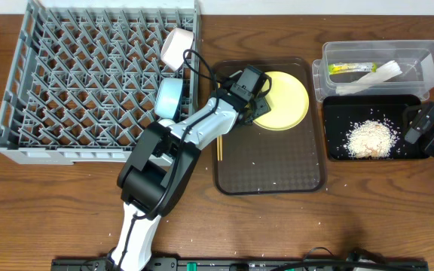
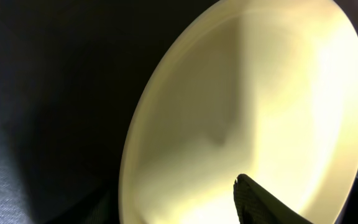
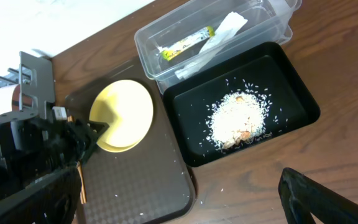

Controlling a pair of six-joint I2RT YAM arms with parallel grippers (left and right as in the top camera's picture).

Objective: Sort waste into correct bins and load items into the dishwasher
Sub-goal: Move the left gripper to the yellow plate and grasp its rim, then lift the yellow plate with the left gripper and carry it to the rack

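Left gripper [image 1: 258,105]: sat at the yellow plate's [image 1: 286,99] left rim; whether it pinched the rim, no view told.
Left wrist view: only the plate [image 2: 247,106] filling the picture, one dark fingertip [image 2: 260,202] over its face.
Right wrist view: alone showed the left gripper [image 3: 98,132] from the side, meeting the plate's [image 3: 126,112] edge.
Brown tray [image 1: 277,162]: carried the plate; chopsticks [image 1: 219,147] lay along its left edge.
Right gripper [image 1: 414,129]: spread wide above the black tray's [image 1: 337,113] right end; its own camera caught both fingers [image 3: 316,199].
Rice scraps [image 1: 371,138]: heaped in the black tray, with stray grains seen clearly from the right wrist [image 3: 238,118].
Clear tub [image 1: 428,53]: held the green-and-yellow wrapper [image 1: 346,68] and the white paper strip [image 1: 386,71].
Dish rack [image 1: 74,83]: seen whole only from overhead, with the white bowl [image 1: 178,47] and light blue bowl [image 1: 169,96] at its right side.
Counter [image 1: 51,211]: brown wood.
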